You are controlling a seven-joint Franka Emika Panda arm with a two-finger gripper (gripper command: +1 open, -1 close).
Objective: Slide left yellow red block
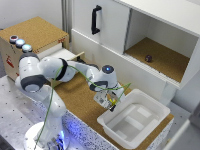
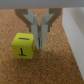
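Since the exterior view reads best from its left, start there: a cork-topped box [image 1: 37, 31] with three coloured buttons [image 1: 20, 43] sits at the exterior view's left, then the white arm [image 1: 47, 70] reaches across the cork counter [image 1: 80, 97], and the gripper [image 1: 111, 103] hangs just beside the white tub [image 1: 134, 119] at the exterior view's right, with an open cabinet [image 1: 160, 55] above holding a small dark ball [image 1: 148, 58]. The yellow red block [image 2: 24, 46] is too small to make out for certain from outside, but the wrist view shows it on the cork right by the fingertips [image 2: 41, 39], one yellow face marked with a T. Jaws look nearly closed with nothing between them; the block sits beside the fingers, seemingly touching or almost, not gripped. Handling judgement: small, rigid, light, so it should slide easily, though cork has some drag and a high push could tip or spin it. Contact low on the flat side face, centred, and push rather than grasp.
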